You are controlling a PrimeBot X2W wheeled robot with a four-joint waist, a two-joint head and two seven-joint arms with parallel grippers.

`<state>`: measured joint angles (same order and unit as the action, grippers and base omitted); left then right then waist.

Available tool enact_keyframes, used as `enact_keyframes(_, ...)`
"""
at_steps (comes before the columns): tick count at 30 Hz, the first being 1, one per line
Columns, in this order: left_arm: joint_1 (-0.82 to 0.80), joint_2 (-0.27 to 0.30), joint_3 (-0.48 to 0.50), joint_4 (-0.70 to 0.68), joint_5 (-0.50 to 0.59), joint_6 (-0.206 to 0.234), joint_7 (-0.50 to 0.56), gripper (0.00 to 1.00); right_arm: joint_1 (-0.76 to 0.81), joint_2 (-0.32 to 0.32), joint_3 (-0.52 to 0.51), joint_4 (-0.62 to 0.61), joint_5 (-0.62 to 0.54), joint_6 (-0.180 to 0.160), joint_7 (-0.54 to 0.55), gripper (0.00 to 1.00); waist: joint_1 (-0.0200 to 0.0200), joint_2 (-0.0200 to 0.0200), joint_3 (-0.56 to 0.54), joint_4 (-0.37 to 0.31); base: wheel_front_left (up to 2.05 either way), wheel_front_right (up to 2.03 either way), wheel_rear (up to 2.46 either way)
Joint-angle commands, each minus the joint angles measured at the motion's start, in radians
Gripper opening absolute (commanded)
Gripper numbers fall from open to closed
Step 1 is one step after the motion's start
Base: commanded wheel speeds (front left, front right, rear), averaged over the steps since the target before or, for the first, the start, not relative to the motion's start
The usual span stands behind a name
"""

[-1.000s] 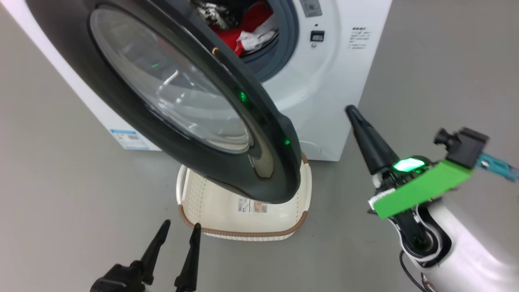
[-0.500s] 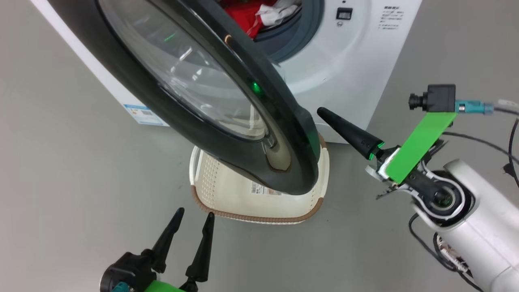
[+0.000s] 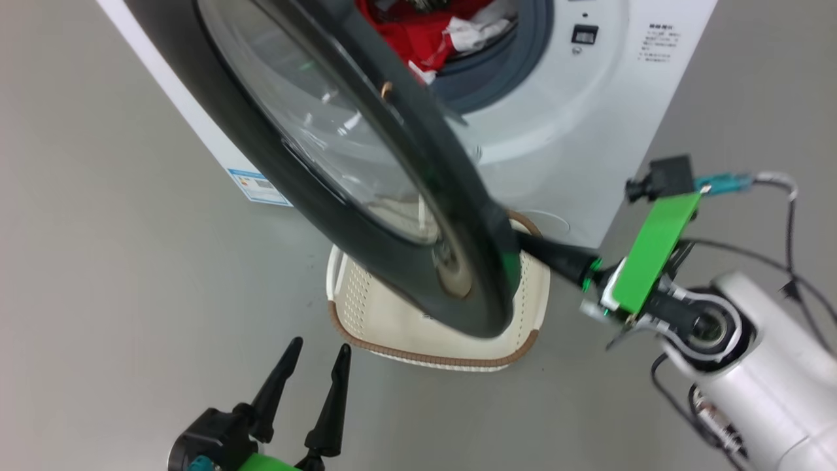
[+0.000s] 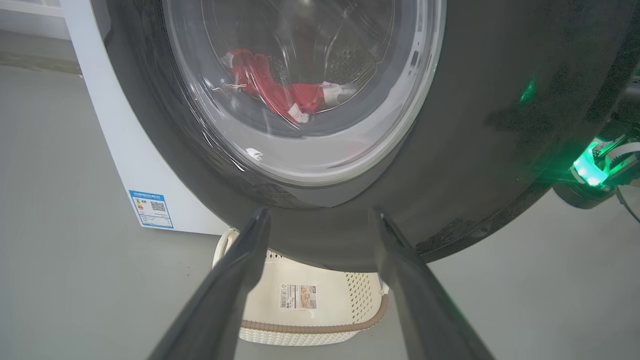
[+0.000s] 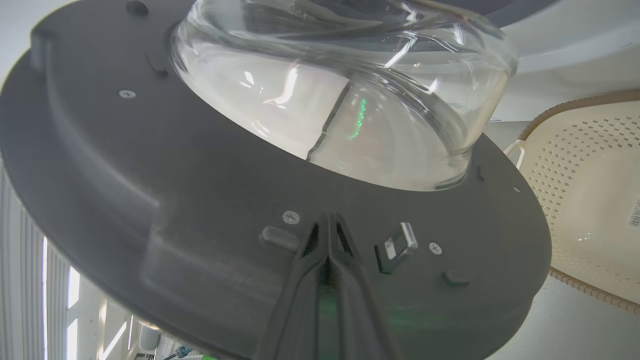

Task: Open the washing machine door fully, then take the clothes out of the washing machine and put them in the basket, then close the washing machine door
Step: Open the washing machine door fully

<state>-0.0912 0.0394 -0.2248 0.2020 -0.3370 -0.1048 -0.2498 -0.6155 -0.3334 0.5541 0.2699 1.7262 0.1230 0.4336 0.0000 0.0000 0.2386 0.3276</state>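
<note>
Door-opening is the step in hand, by my reading. The door (image 3: pixel 340 157) stands swung partway out from the machine (image 3: pixel 588 131), its lower edge hanging over the basket (image 3: pixel 418 357) on the floor (image 3: pixel 98 294). The clothes (image 3: pixel 418 33) lie red and bunched in the drum (image 4: pixel 350 65).

The right gripper (image 5: pixel 327 220) has its fingers pressed together into one blunt point, holding nothing. That point sits against the door's dark inner face, between the glass bowl (image 5: pixel 350 100) and the rim, just beside the latch (image 5: pixel 397 244). The left gripper (image 3: pixel 320 345) is spread wide and empty, low before the door's outer side and apart from it.

To do this well, the push should follow the door's own arc rather than run straight. Otherwise the tip will likely slide across the smooth plastic toward the rim and slip off. Contact on the latch side, far from where the door pivots, gives the best leverage, and drifting onto the bulging glass would be worse. The left arm sits on the side the door swings toward, so it probably needs to move clear. The basket looks low enough for the door to pass over, though I cannot tell the clearance for certain. The push should end only when the drum mouth is wholly exposed.
</note>
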Motion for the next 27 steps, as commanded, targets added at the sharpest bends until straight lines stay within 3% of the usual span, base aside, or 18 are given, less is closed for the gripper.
enact_keyframes(1, -0.001, 0.011, 0.027, -0.019, -0.004, 0.007, -0.012, 1.00, 0.038, 0.031, 0.009, -0.030, -0.016, 0.008, 0.015, 0.00, 0.0000, 0.0000, -0.025, 0.018, 0.00, 0.00, 0.00)
enact_keyframes(27, 0.096, 0.011, 0.078, -0.026, 0.038, 0.061, -0.012, 1.00, 0.192, 0.200, -0.011, -0.047, -0.103, 0.008, 0.108, 0.00, 0.0000, 0.0000, -0.162, 0.183, 0.00, 0.00, 0.00)
